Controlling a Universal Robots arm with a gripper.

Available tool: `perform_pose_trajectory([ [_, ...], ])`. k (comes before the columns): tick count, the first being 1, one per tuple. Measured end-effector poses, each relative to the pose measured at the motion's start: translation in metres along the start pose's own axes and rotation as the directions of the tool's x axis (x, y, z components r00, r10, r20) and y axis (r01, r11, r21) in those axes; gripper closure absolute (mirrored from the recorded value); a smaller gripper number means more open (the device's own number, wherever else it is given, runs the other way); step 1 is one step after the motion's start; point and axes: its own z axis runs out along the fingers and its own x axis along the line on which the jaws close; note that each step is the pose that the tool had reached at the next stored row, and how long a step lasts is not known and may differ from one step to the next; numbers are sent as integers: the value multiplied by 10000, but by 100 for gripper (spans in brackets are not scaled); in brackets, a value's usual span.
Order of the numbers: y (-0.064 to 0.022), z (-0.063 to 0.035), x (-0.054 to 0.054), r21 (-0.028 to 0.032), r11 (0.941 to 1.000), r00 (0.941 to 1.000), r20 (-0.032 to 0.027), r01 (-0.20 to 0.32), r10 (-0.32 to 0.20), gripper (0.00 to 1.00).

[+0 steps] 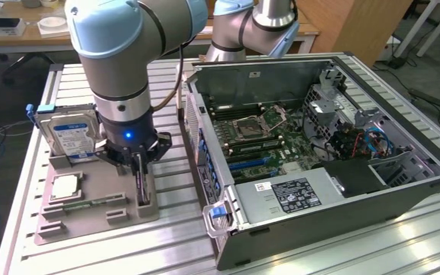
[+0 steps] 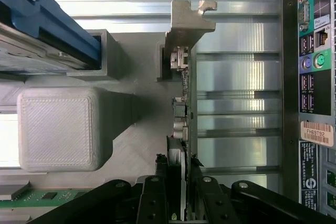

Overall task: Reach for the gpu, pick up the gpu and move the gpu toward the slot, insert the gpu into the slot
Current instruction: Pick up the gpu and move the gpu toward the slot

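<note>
Gripper (image 2: 181, 182) straddles card (image 2: 185, 103) at tray's (image 1: 82, 220) three o'clock edge; gripping it; a skewed pinch could tilt it

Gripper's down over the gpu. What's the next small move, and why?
Probably lift the gpu straight up: the gripper straddles the card standing on edge in the grey holder, and its jaws are already clamped on it.

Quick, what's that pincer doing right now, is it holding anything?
Pincer: astride the gpu and gripping it.
</note>
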Motion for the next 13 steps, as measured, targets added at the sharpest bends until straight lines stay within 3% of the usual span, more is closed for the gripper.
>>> perform_pose_trajectory([
  [13,0,0,-13,0,10000,10000,0,1,-1,74],
])
